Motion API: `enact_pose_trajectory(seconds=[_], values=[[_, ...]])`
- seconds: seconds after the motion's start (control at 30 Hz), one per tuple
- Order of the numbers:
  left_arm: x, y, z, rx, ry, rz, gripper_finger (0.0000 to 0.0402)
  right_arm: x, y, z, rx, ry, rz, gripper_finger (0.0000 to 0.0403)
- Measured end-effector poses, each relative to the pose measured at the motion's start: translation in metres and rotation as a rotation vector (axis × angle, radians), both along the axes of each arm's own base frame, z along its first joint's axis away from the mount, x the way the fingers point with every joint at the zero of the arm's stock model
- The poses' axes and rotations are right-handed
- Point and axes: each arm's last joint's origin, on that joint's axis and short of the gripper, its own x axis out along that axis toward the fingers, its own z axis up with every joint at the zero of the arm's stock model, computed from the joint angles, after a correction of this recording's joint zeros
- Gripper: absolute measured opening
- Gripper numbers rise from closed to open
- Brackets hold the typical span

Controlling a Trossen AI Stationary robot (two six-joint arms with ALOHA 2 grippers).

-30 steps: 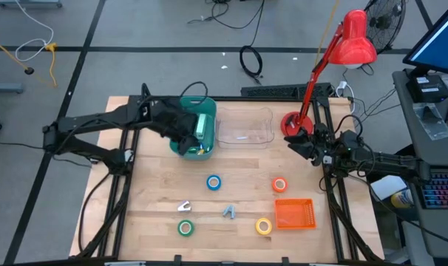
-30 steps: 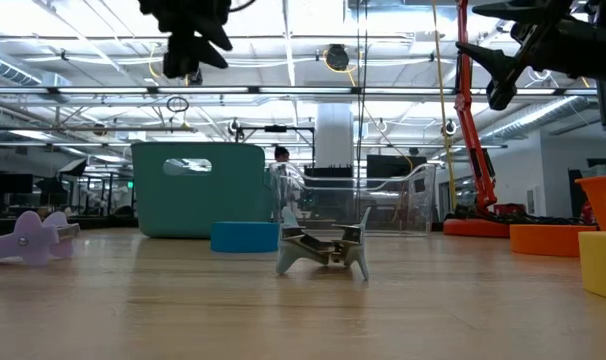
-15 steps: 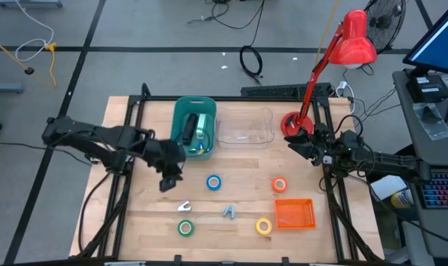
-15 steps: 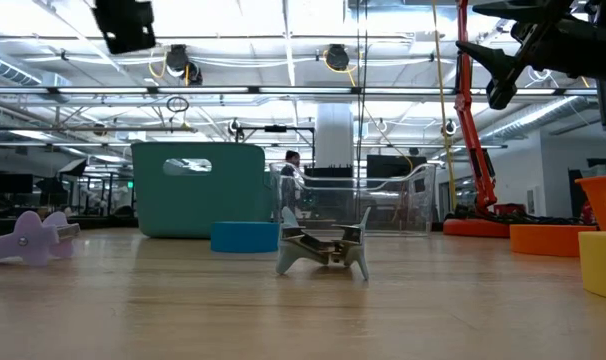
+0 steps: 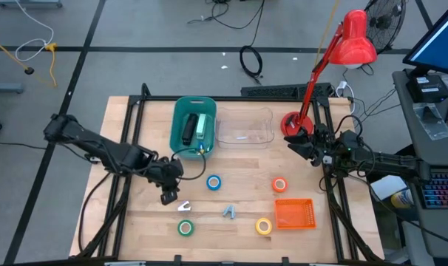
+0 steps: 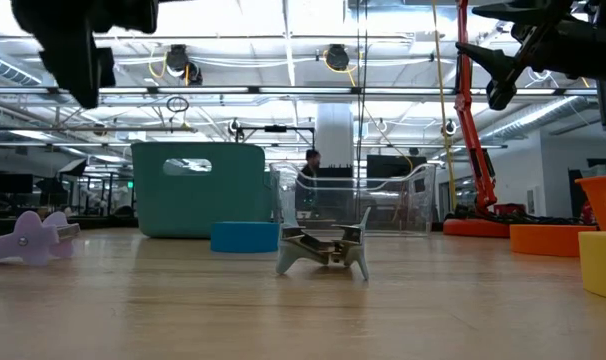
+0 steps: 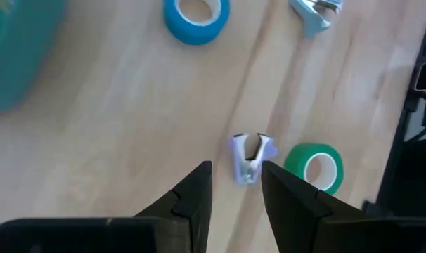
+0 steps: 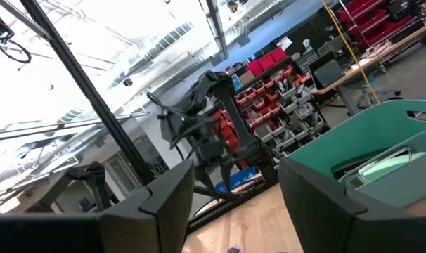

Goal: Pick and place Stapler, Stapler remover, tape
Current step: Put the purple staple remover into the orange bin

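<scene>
Honestly there's nothing readable anywhere in these shots. No text, label, brand, number or sign that I can make out on anything on the worktop, on the arms, or in the room behind.

Left arm reaches over the worktop's left part, left claw (image 5: 168, 193) open, pointing down; right claw (image 5: 304, 145) open, raised at the right edge.
</scene>
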Motion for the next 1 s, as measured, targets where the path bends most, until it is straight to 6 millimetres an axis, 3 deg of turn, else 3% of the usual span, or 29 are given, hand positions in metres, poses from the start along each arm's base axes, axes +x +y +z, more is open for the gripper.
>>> enact_pose_trajectory(seconds=[0.33,0.73,1.0], values=[[0.002,-0.014,-0.039,-0.044,-0.074,-0.06,0.0129,0.0,0.0,0.0,0.0,-0.001,0.0,0.0201],[0.015,-0.025,-0.075,-0.02,0.039,-0.065,0.0227,0.0,0.0,0.0,0.0,-0.002,0.0,0.0201],[0.018,-0.033,-0.092,-0.013,0.103,-0.064,0.0239,0.0,0.0,0.0,0.0,-0.001,0.0,0.0201]])
